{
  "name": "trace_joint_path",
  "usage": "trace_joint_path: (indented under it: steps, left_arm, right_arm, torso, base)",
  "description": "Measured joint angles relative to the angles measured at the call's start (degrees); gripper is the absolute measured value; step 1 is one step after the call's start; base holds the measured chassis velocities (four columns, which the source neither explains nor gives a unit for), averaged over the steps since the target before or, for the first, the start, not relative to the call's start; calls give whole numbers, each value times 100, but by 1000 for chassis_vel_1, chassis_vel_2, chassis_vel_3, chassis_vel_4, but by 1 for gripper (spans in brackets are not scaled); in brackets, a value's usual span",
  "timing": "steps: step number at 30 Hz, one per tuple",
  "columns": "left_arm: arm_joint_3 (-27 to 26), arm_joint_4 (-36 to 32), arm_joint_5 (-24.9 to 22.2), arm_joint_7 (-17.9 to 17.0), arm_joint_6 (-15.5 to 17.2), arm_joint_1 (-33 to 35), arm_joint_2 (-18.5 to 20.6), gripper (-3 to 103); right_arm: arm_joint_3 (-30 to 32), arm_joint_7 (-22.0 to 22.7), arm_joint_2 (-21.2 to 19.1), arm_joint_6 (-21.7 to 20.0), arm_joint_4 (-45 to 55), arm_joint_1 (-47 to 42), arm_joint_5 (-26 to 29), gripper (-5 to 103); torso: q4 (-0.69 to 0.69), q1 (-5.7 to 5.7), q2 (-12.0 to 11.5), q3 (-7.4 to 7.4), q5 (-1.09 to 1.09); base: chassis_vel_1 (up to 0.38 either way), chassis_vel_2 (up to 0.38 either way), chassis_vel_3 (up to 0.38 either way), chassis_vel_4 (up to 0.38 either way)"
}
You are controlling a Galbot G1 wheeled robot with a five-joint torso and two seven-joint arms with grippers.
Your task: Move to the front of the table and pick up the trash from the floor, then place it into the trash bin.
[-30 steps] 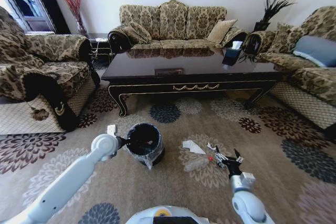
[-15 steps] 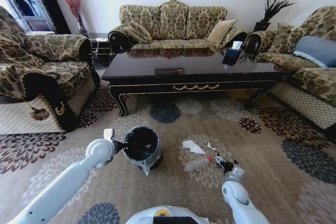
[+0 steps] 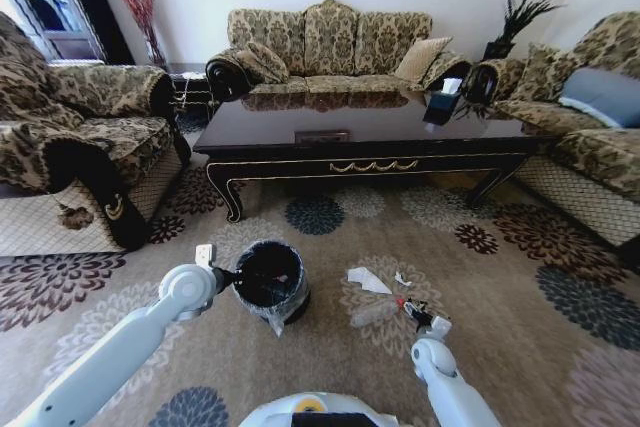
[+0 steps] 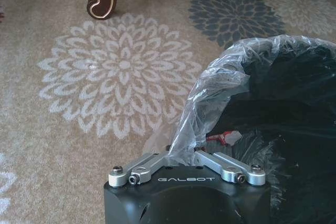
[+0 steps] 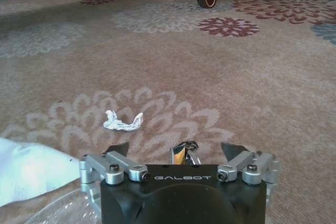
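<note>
On the floor (image 3: pixel 500 277) before the bench (image 3: pixel 360 132), I see my left gripper (image 4: pixel 181 156) pinched shut on the clear liner of the trash bin (image 3: pixel 272 277), holding a fold of the bag at the rim. My right gripper (image 5: pixel 178 153) hangs low over the carpet with its fingers spread apart and a small shiny wrapper between them. A small white crumpled scrap (image 5: pixel 123 121) lies on a flower medallion just ahead of it. From the head camera, a larger white paper piece (image 3: pixel 367 280) lies to the right of the bin, and the clear plastic bottle (image 3: pixel 375 314) rests beside the right gripper, near its tips. I cannot tell whether the gripper touches the bottle.
</note>
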Motion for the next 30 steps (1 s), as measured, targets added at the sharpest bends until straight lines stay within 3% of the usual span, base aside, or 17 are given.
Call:
trace_joint_path:
  steps: [2,4,7,10,12,16,17,19,21,24,30]
  left_arm:
    - [-2,0,0,0,0,2,0,0]
    - [-7,0,-12,-2,0,5,-1,0]
    - [-8,0,-15,-5,0,4,-3,0]
    - [-22,1,-16,-17,0,-1,-20,0]
    - [-28,2,-16,-18,-1,6,-25,0]
    - [-45,3,-14,-19,-1,39,-64,0]
    - [-45,3,-14,-19,-1,39,-64,0]
    - [-54,-3,-9,-18,-1,63,-82,0]
    - [-55,-6,-6,-18,-1,74,-85,0]
    - [-71,-15,12,-18,-1,107,-90,0]
    - [-137,-77,22,-18,-1,190,-85,0]
  right_arm:
    - [0,0,1,2,-28,16,3,96]
    - [-1,-11,7,25,-224,112,24,80]
    - [1,-28,16,56,-341,145,16,75]
    - [14,-50,46,83,-433,157,-27,58]
    - [17,-50,50,84,-435,155,-31,58]
    - [33,-58,48,87,-436,121,-30,37]
    - [33,-58,48,87,-436,121,-30,37]
    - [44,-66,48,105,-436,95,-44,26]
    - [51,-67,51,109,-436,88,-49,26]
    - [83,-66,61,129,-432,60,-58,17]
    - [112,-63,34,129,-328,-1,-27,15]
  torso:
    - [0,0,0,0,0]
    - [0,0,0,0,0]
    - [0,0,0,0,0]
    - [-1,0,0,0,0]
    - [0,0,0,0,0]
    - [0,0,0,0,0]
    - [0,0,0,0,0]
    - [0,0,0,0,0]
    - [0,0,0,0,0]
    - [0,0,0,-1,-1]
    - [0,0,0,0,1]
  base:
    - [0,0,0,0]
    - [0,0,0,0]
    - [0,0,0,0]
    - [0,0,0,0]
    - [0,0,0,0]
    - [0,0,0,0]
    - [0,0,0,0]
    - [0,0,0,0]
    - [0,0,0,0]
    - [0,0,0,0]
    - [0,0,0,0]
